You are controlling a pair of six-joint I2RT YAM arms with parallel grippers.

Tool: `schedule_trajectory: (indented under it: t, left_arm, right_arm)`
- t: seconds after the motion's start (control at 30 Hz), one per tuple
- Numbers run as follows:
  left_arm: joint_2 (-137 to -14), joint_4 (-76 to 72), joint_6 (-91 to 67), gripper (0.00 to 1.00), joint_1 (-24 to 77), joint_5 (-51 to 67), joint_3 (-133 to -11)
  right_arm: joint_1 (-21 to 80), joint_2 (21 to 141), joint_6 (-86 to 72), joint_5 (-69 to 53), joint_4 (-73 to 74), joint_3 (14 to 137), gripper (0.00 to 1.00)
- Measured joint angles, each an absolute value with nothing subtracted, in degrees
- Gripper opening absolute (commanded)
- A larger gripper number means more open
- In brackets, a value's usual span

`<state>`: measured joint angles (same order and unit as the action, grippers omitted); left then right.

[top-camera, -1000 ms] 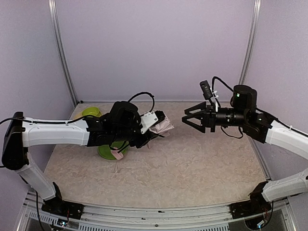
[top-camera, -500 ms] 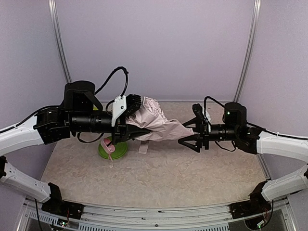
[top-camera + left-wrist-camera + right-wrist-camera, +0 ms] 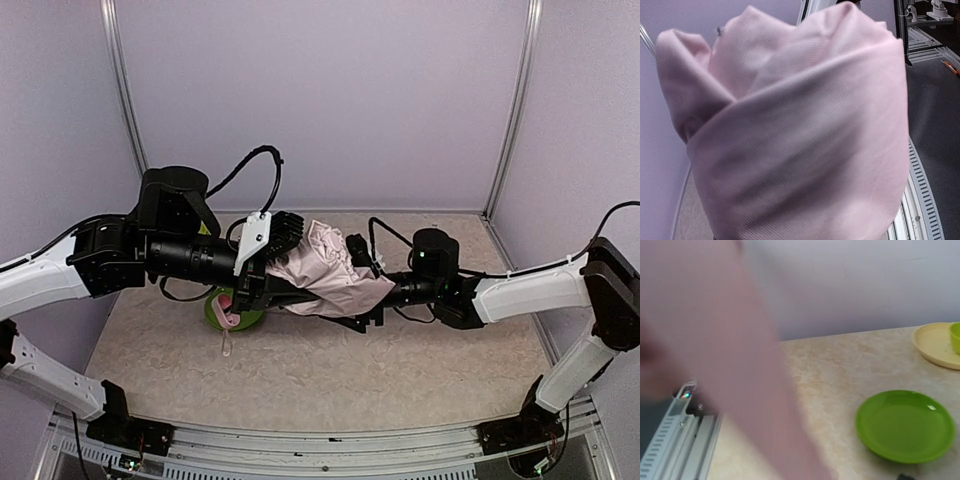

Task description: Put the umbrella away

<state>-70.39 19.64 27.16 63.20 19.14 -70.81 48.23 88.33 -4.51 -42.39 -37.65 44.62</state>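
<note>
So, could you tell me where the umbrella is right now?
In the top view, the umbrella is held in the air at centre by the left gripper, with the right gripper at its other end; the green plate lies beneath its left end.

lit: bright, even, soft shadows | top cam: sharp | R wrist: umbrella (image 3: 710, 350) close, v. blurred

Left arm (image 3: 110, 255): enters from the left, forearm level above the bench (image 3: 400, 370); hand (image 3: 285, 292) clamped on the umbrella (image 3: 335, 275). Right arm (image 3: 520, 290): stretched leftward, low; hand (image 3: 362, 283) meets the left hand mid-scene, jaws spread wide.
</note>
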Motion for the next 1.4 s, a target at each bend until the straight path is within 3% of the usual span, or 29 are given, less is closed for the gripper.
schedule_trajectory:
  t: [0.13,0.17,0.3,0.33,0.37,0.53,0.7,0.87,1.2,1.4]
  left_arm:
    - [-70.6,19.6,27.2,0.00,63.5,19.2,-70.8]
    - [-70.6,19.6,27.2,0.00,63.5,19.3,-70.9]
    - [-70.5,19.7,27.1,0.00,63.5,19.5,-71.4]
    - [-70.5,19.6,27.0,0.00,63.5,19.5,-71.5]
    - [-70.4,19.6,27.0,0.00,63.5,19.5,-71.5]
    - [-69.8,20.5,26.5,0.00,63.3,19.0,-71.5]
    - [-68.9,22.3,23.7,0.00,60.8,17.9,-70.4]
    - [-67.2,20.8,19.8,0.00,57.7,18.4,-67.5]
    - [-63.9,12.4,9.0,0.00,49.8,9.8,-60.7]
    - [-71.8,11.6,9.8,0.00,49.8,-1.3,-62.6]
  right_arm:
    - [49.6,93.1,-6.6,-41.3,-41.3,46.0,0.74]
    - [49.7,93.9,-7.1,-41.3,-42.3,46.0,0.66]
    - [49.8,96.8,-9.1,-42.3,-46.8,46.5,0.11]
    - [49.8,97.4,-9.7,-42.5,-47.5,46.7,0.03]
    - [49.8,97.7,-10.1,-42.7,-47.8,46.8,0.00]
    - [46.9,95.6,-10.6,-41.9,-46.3,45.7,0.00]
    - [39.1,85.2,-8.1,-36.6,-38.5,43.1,0.00]
    - [38.1,78.2,-0.5,-33.2,-28.9,43.0,0.00]
    - [45.3,76.9,6.5,-37.7,-21.8,40.0,0.00]
    - [51.3,75.9,7.9,-39.6,-17.6,42.1,0.00]
